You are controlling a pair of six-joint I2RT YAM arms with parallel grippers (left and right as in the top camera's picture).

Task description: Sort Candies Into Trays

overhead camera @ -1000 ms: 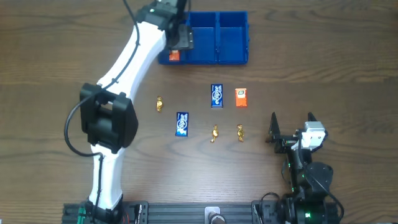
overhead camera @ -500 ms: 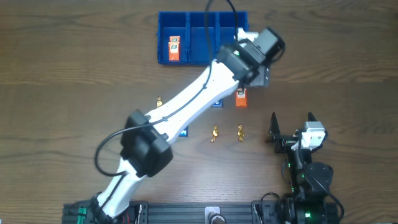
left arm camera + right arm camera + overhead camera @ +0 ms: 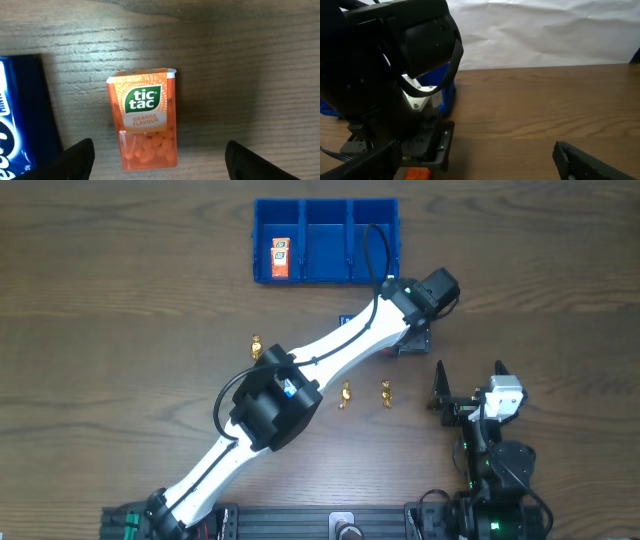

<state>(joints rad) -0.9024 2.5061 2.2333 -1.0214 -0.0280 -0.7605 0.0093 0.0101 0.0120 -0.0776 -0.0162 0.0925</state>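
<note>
An orange candy box (image 3: 145, 117) lies flat on the wooden table, and my left gripper (image 3: 159, 149) hangs open right above it with a finger on either side. In the top view the left arm stretches across to the right, its gripper (image 3: 411, 343) covering that box. Two more orange boxes rest in the left compartment of the blue tray (image 3: 390, 240). A blue candy bar (image 3: 20, 115) lies beside the first box. Three gold wrapped candies (image 3: 256, 346), (image 3: 345, 394), (image 3: 386, 391) sit mid-table. My right gripper (image 3: 470, 383) stands open and empty at the right.
The left arm's elbow (image 3: 272, 402) hovers over the table's middle and partly hides another blue bar (image 3: 291, 386). In the right wrist view the left arm's gripper (image 3: 420, 100) looms close ahead, with the blue tray's corner (image 3: 447, 85) behind it.
The left arm has swung from the tray's left compartment, where it left an orange box, across to the right and come down over the orange box on the table. The right arm is still.
</note>
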